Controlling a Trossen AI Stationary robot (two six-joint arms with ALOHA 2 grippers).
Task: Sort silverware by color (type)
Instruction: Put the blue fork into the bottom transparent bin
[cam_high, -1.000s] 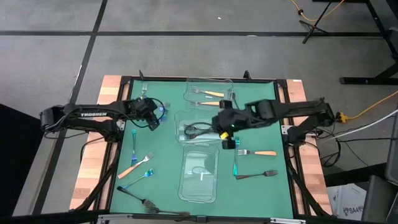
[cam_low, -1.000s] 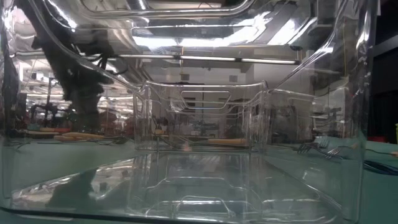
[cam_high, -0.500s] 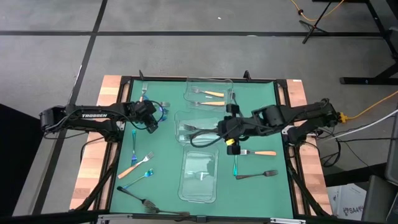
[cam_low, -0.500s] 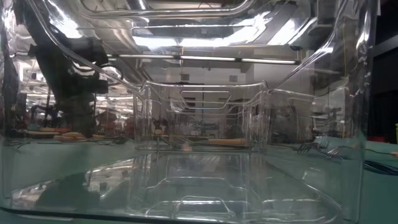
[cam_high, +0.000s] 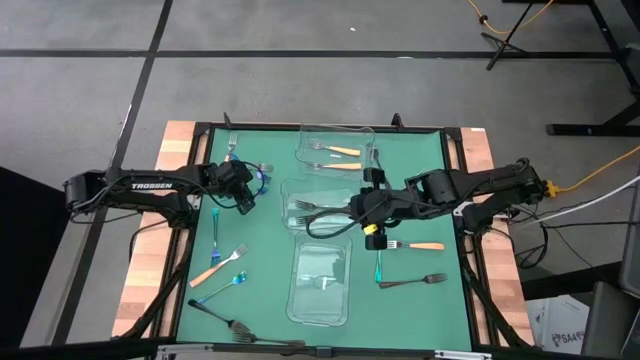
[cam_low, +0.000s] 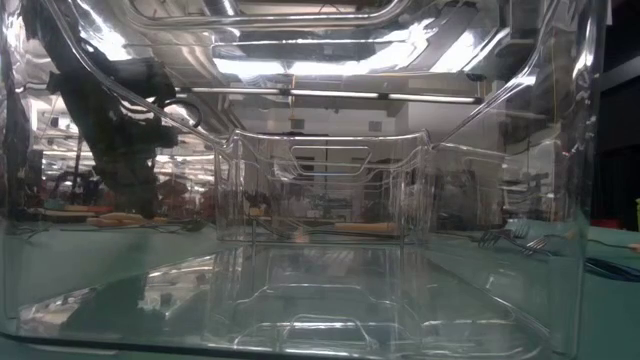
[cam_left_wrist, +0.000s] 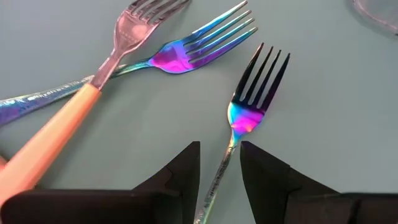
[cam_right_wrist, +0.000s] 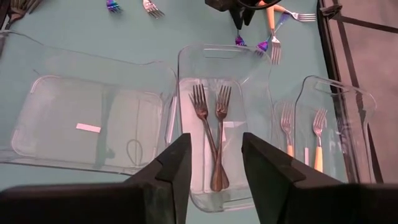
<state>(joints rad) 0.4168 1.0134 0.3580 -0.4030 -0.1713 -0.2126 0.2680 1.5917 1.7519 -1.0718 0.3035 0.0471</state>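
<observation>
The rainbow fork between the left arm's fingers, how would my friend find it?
Start at the green table and follow the left arm to its left gripper. A rainbow fork lies there, its thin handle running between the open fingers. It lies alone, while the other rainbow fork nearby is crossed by an orange-handled fork.

The clearest lettering is the white brand word "TROSSEN", printed along the dark upper link of the left arm (cam_high: 150, 184) in the high view. Dark lettering on the white box at the bottom right of that view can be read only in part.
</observation>
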